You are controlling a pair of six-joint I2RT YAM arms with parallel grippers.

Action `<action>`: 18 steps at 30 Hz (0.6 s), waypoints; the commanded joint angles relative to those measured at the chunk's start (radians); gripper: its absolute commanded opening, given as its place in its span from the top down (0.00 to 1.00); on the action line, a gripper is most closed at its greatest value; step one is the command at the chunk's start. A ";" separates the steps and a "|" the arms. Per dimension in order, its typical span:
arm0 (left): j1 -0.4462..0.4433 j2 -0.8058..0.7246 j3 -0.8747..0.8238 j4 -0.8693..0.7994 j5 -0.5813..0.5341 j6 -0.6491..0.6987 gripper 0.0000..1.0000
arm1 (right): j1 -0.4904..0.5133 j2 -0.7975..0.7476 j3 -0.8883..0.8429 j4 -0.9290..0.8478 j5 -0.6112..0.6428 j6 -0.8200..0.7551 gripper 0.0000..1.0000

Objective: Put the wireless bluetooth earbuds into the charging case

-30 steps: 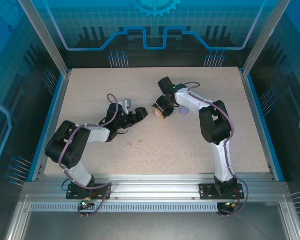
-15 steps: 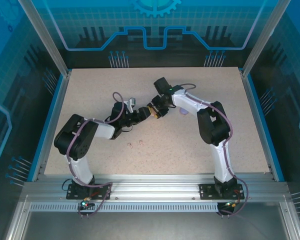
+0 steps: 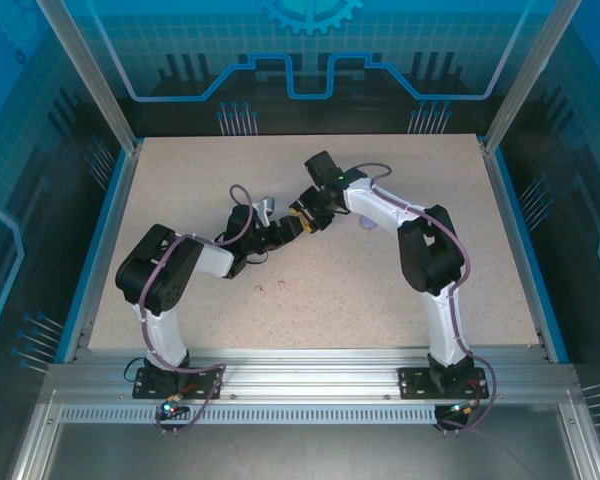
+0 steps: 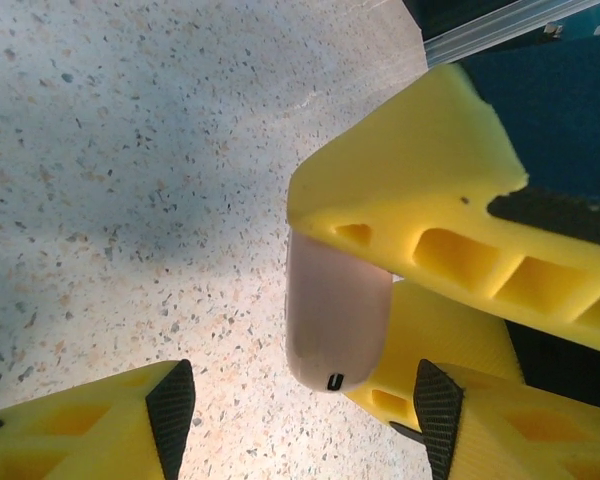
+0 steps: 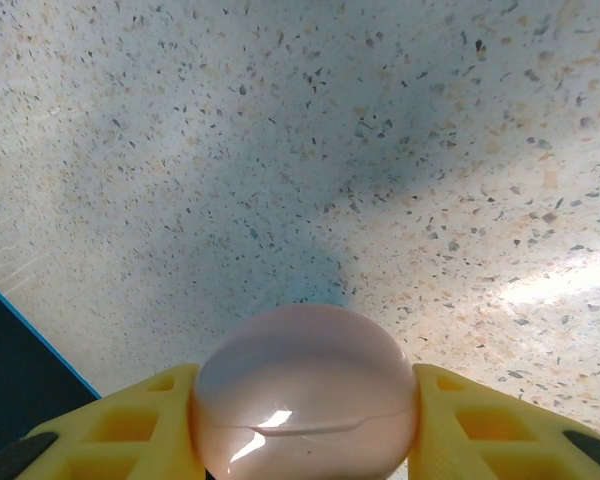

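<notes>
My right gripper (image 5: 305,402) is shut on a round pale pink charging case (image 5: 305,390), closed, its lid seam facing the camera. In the left wrist view that pink case (image 4: 335,320) pokes out from the right gripper's yellow fingers (image 4: 420,200) and hangs above the table. My left gripper (image 4: 302,415) is open, its black pads on either side of the case and apart from it. From above, the left gripper (image 3: 287,231) and right gripper (image 3: 306,214) meet at mid-table. Two tiny pale earbuds (image 3: 263,291) (image 3: 283,288) lie on the table nearer the front.
A purple round case (image 3: 368,221) sits on the speckled table (image 3: 180,180) just right of the right arm's wrist. Blue rails (image 3: 100,250) and metal posts edge the table on both sides.
The left gripper has edged right towards the right gripper. The right gripper has shifted slightly left with the pink case, so the two now meet.
</notes>
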 commanded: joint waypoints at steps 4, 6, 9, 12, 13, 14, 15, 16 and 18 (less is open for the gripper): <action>-0.021 0.017 0.029 0.057 -0.053 -0.010 0.41 | 0.018 -0.052 -0.016 0.015 -0.029 0.016 0.55; -0.022 0.018 0.026 0.067 -0.074 -0.019 0.42 | 0.018 -0.054 -0.020 0.016 -0.029 0.015 0.55; -0.022 0.016 0.013 0.088 -0.105 -0.037 0.43 | 0.018 -0.058 -0.028 0.019 -0.030 0.015 0.55; -0.023 0.016 0.013 0.093 -0.122 -0.045 0.43 | 0.018 -0.061 -0.034 0.022 -0.031 0.015 0.55; -0.023 0.015 0.011 0.097 -0.128 -0.048 0.42 | 0.018 -0.061 -0.036 0.023 -0.032 0.014 0.55; -0.022 0.016 0.011 0.101 -0.128 -0.049 0.42 | 0.018 -0.061 -0.038 0.024 -0.032 0.014 0.56; -0.023 0.017 0.017 0.097 -0.125 -0.049 0.42 | 0.018 -0.061 -0.038 0.025 -0.032 0.015 0.55; -0.024 0.020 0.018 0.095 -0.124 -0.048 0.43 | 0.018 -0.061 -0.038 0.024 -0.031 0.014 0.55; -0.024 0.023 0.014 0.099 -0.131 -0.052 0.46 | 0.018 -0.061 -0.038 0.027 -0.031 0.015 0.55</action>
